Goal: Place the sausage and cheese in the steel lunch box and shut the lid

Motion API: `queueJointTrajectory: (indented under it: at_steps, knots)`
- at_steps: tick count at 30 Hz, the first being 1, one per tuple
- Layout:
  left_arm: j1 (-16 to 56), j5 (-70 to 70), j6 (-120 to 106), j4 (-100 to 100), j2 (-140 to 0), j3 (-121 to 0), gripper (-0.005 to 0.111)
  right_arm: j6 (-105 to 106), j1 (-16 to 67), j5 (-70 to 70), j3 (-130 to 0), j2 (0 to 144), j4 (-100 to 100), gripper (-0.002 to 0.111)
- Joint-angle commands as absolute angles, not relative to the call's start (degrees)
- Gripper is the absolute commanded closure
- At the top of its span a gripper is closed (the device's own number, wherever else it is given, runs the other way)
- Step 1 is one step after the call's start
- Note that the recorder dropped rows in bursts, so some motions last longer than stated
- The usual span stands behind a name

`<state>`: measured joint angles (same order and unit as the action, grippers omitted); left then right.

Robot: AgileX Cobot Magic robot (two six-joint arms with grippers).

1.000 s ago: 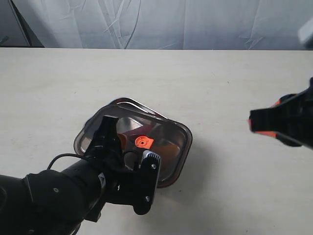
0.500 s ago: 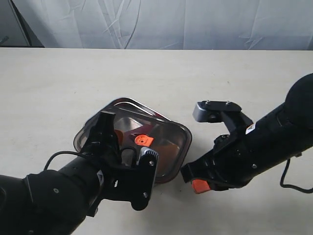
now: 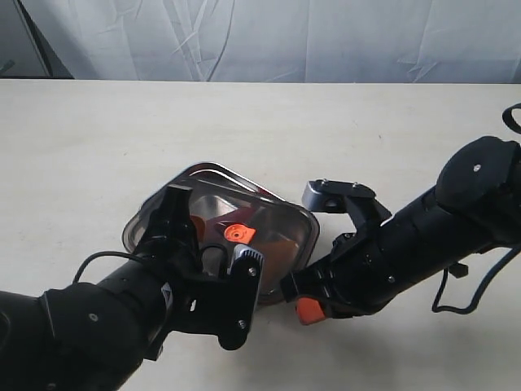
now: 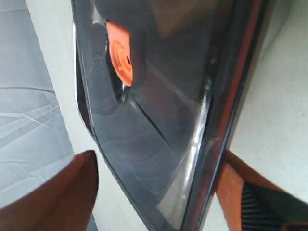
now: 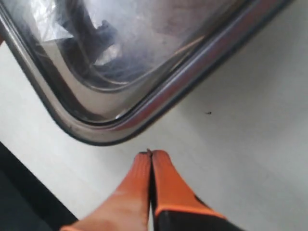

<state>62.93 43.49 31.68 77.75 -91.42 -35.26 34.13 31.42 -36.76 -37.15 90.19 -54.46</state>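
The steel lunch box (image 3: 218, 169) sits mid-table with the dark tinted lid (image 3: 281, 232) lying on it, orange valve (image 3: 237, 235) at its centre. My left gripper (image 3: 212, 236) is open wide and straddles the lid (image 4: 163, 96), one finger (image 4: 77, 187) on each side; a strip of table shows between this finger and the lid's edge. My right gripper (image 3: 289, 295) is shut and empty, with its orange tips (image 5: 150, 155) just off the box's rounded near-right corner (image 5: 159, 103), apart from it. The sausage and cheese are hidden under the tinted lid.
A white cloth backdrop (image 3: 269, 37) hangs behind the pale table (image 3: 98, 138). Both black arms crowd the near side of the box; the right arm's cable (image 3: 480, 285) loops at the right.
My right arm has swung in from the right edge and now points its shut tips at the box's near-right corner. The left gripper and lid have barely moved.
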Motion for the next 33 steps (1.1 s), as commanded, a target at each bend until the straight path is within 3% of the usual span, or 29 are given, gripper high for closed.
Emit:
queueJointTrajectory:
  at_steps: [1, 12, 26, 28, 30, 33]
  knots:
    - [63.5, 43.9, 31.9, 78.1, -91.0, -35.0, 0.042, 36.4, 31.4, -33.8, -37.0, 90.3, -57.3, 0.109]
    - [63.5, 45.9, 31.9, 77.9, -91.0, -35.0, 0.042, 36.4, 31.4, -33.6, -39.1, 90.6, -57.3, 0.109]
    - [63.5, 52.6, 22.9, 62.4, -84.7, -35.0, 0.043, 36.4, 31.4, -31.5, -39.1, 90.6, -56.9, 0.109]
    - [63.5, 55.1, 22.9, 62.3, -84.7, -35.0, 0.047, 36.4, 31.4, -31.5, -39.1, 90.6, -56.9, 0.109]
    - [63.5, 57.0, 22.9, 62.8, -84.7, -35.0, 0.057, 36.4, 31.4, -31.5, -39.1, 90.6, -56.9, 0.109]
    - [63.5, 57.2, 22.9, 63.7, -84.7, -35.0, 0.083, 36.4, 31.4, -31.5, -39.1, 90.6, -56.9, 0.109]
